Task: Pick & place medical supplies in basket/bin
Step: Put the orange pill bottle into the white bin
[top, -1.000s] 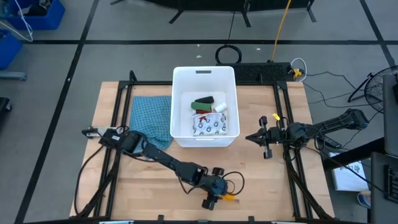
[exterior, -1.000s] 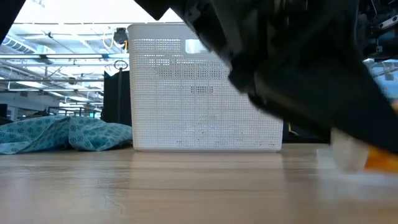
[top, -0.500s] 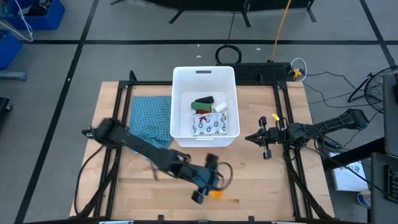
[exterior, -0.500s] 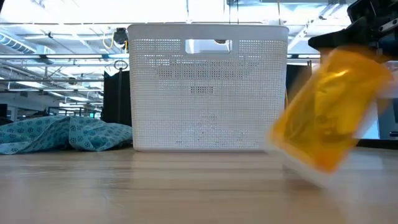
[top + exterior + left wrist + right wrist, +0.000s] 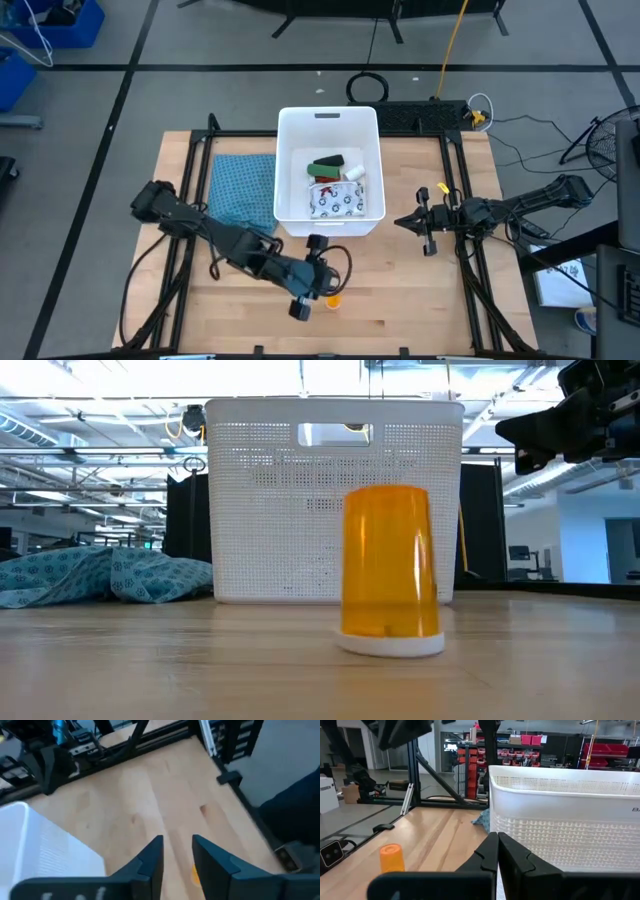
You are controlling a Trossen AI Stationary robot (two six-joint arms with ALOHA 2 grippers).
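The orange vial (image 5: 332,300) stands alone on its white cap (image 5: 390,645) on the wooden table, near the front edge; it also shows in the right wrist view (image 5: 391,857). My left gripper (image 5: 322,290) hovers well above it, open and empty; in its wrist view (image 5: 177,842) a bit of the vial (image 5: 195,874) shows below the fingers. The white bin (image 5: 283,215) stands at the table's far middle and holds the white patterned pouch (image 5: 335,203), a white bottle (image 5: 328,177), a green packet (image 5: 322,167) and a dark packet (image 5: 332,158). My right gripper (image 5: 403,222) is shut, right of the bin.
The teal checked cloth (image 5: 243,190) lies against the bin's left wall; it also shows in the low view (image 5: 100,575). Black frame rails (image 5: 462,200) run along the table's left and right sides. Bare wood lies between the bin and the table's near edge.
My left gripper has gone up and toward the table's left and far side, out of the low view. The orange vial, first low at the gripper and then tilted in the air, has shifted left and now stands still on its white cap, free of the fingers.
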